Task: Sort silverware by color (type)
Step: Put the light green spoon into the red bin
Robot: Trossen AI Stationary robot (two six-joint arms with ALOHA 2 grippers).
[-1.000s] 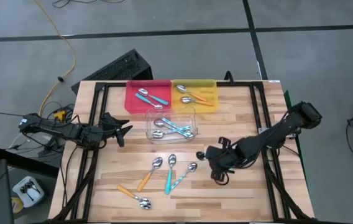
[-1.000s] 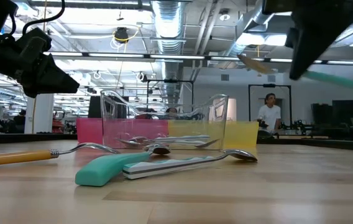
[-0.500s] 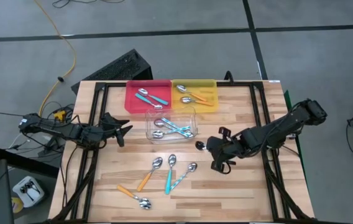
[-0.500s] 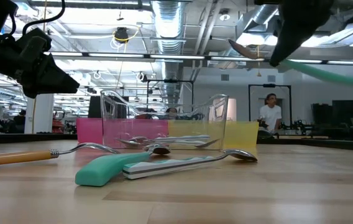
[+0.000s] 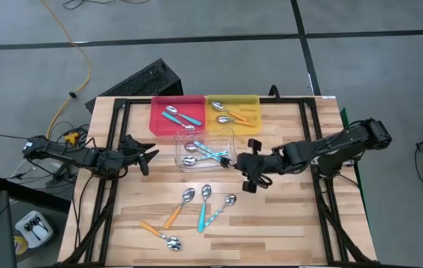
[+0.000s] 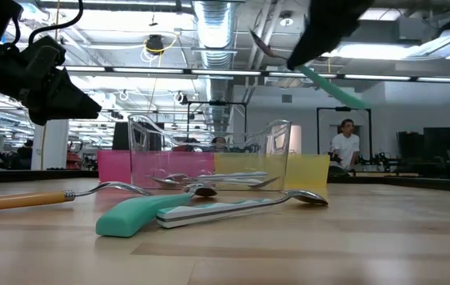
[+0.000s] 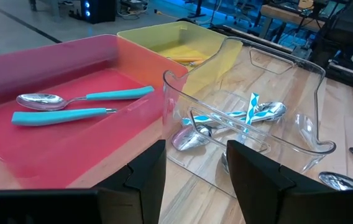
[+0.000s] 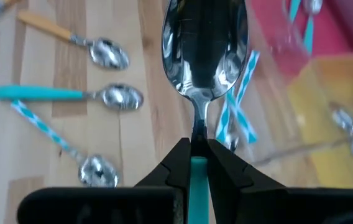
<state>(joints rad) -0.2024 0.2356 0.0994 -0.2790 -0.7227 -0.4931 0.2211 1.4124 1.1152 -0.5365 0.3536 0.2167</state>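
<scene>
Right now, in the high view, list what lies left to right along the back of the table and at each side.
Left gripper waiting at the left edge → red tray → clear tray → yellow tray → right gripper, shut on a teal spoon beside the clear tray.
</scene>
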